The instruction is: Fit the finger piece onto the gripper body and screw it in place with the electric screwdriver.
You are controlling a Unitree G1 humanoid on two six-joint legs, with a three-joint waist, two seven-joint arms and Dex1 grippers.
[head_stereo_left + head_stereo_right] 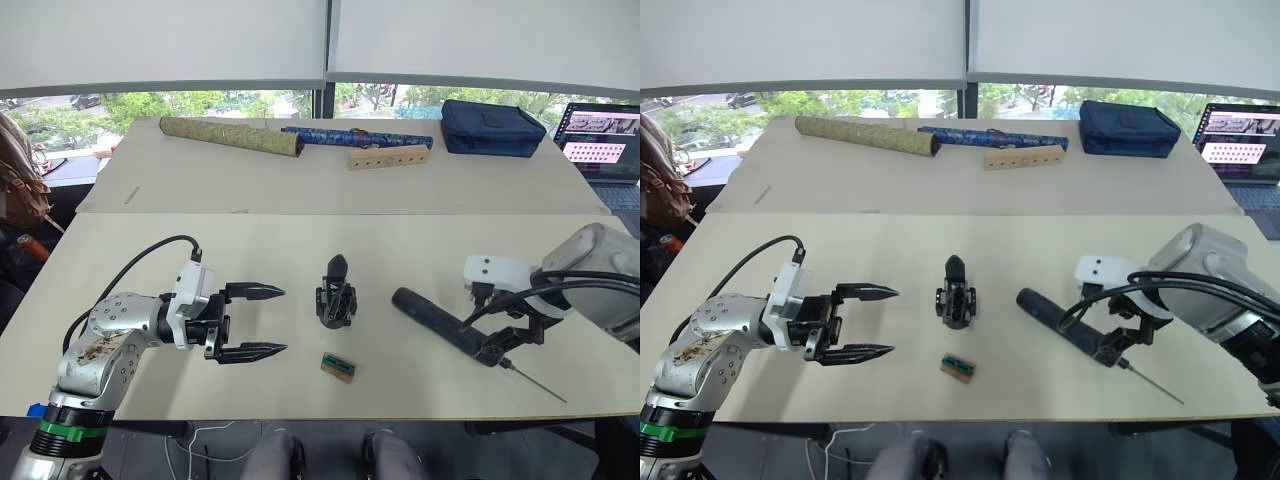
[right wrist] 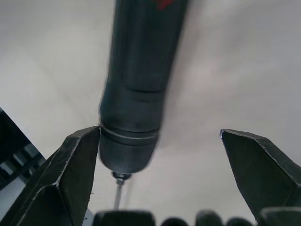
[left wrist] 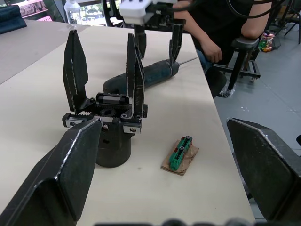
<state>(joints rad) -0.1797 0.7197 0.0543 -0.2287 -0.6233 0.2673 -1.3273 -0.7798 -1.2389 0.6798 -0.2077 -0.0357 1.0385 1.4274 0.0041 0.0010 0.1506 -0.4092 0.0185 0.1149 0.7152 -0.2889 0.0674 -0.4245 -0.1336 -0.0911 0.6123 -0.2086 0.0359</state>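
Gripper body (image 1: 336, 300) stood upright mid-table with two fingers already up (seated or screwed, I couldn't tell), the left gripper (image 1: 262, 322) open and empty just beside it, while the right gripper (image 2: 155, 155) straddled the lying electric screwdriver (image 1: 440, 325), open, not yet grasping.

Bare table (image 1: 150, 250) left of gripper body (image 1: 336, 297) — small block (image 1: 339, 367) just beside.

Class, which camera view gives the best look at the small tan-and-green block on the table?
The left wrist view: the small tan-and-green block appears large, its green part lying on a tan base. Both eye views show it as a tiny patch in front of the black blocky gripper body.
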